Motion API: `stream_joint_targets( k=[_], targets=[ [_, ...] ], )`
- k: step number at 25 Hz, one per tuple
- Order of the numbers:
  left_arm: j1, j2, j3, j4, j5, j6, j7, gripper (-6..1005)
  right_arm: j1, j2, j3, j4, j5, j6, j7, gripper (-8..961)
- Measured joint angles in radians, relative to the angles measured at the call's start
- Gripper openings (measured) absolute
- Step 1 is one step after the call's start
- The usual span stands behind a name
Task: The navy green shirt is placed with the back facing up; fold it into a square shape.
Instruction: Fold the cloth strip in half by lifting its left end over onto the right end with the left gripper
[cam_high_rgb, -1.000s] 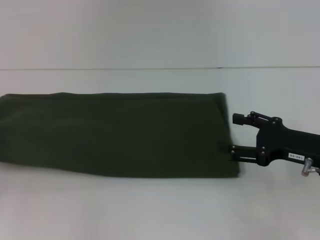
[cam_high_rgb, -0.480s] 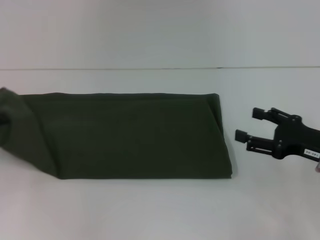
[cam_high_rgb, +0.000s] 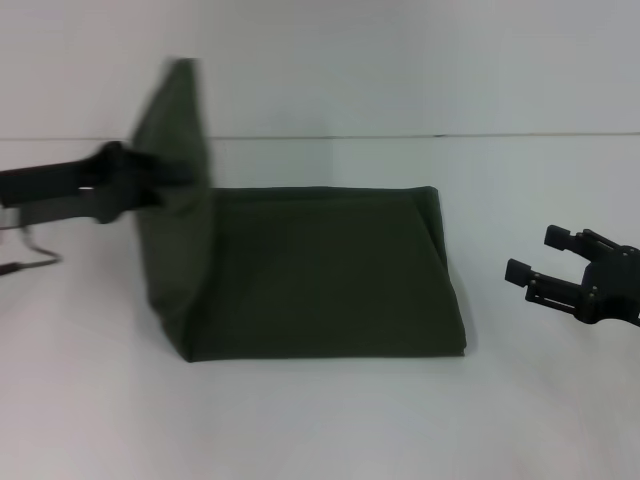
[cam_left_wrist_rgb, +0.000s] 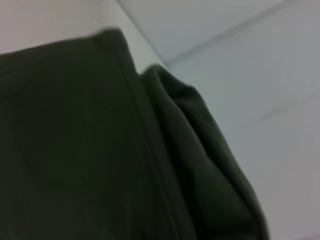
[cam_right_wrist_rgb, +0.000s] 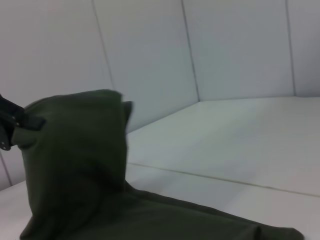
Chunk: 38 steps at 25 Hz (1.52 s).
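Our left claw (cam_high_rgb: 150, 185), clenched on the navy green shirt (cam_high_rgb: 320, 270), lifts its left end upright off the worktop (cam_high_rgb: 320, 420); our right claw (cam_high_rgb: 545, 258), released, hovers beside its right edge.

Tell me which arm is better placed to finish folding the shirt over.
The left. Its end effector holds the shirt's raised left end above the table, ready to carry it across. The right end effector hangs open and empty, apart from the shirt's right edge.
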Motion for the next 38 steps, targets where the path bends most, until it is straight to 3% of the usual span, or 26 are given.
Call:
stream_joint_targets(
  k=[4, 5, 6, 7, 10, 13, 23, 32, 38],
  targets=[
    [-0.022, -0.062, 0.059, -0.075, -0.101, -0.038, 0.021, 54, -0.007, 0.0, 0.011, 0.007, 0.0, 0.005, 0.0, 928],
    [-0.022, -0.062, 0.059, -0.075, -0.101, -0.038, 0.021, 54, -0.007, 0.0, 0.011, 0.007, 0.0, 0.005, 0.0, 928],
    [-0.024, -0.076, 0.064, -0.096, -0.117, -0.055, 0.034, 54, -0.009, 0.0, 0.013, 0.008, 0.0, 0.006, 0.0, 928],
    [-0.032, -0.118, 0.081, -0.171, -0.152, -0.113, 0.088, 54, -0.01, 0.0, 0.016, 0.009, 0.0, 0.006, 0.0, 928],
    [-0.051, -0.145, 0.107, -0.282, -0.169, -0.191, 0.165, 54, -0.012, 0.0, 0.021, 0.011, 0.0, 0.004, 0.0, 928],
    [-0.072, -0.144, 0.112, -0.389, -0.181, -0.257, 0.234, 54, -0.014, 0.0, 0.022, 0.012, 0.0, 0.002, 0.0, 928],
    [-0.038, -0.15, 0.106, -0.447, -0.383, -0.304, 0.351, 54, -0.02, 0.0, 0.036, 0.023, 0.0, -0.007, 0.0, 928],
    [-0.155, -0.153, 0.134, -0.595, -0.403, -0.388, 0.468, 53, -0.022, -0.001, 0.047, 0.022, 0.0, -0.019, 0.0, 920],
    [-0.155, -0.156, 0.142, -0.614, -0.41, -0.445, 0.499, 53, -0.027, -0.003, 0.047, 0.022, 0.0, -0.028, 0.0, 913]
  ],
)
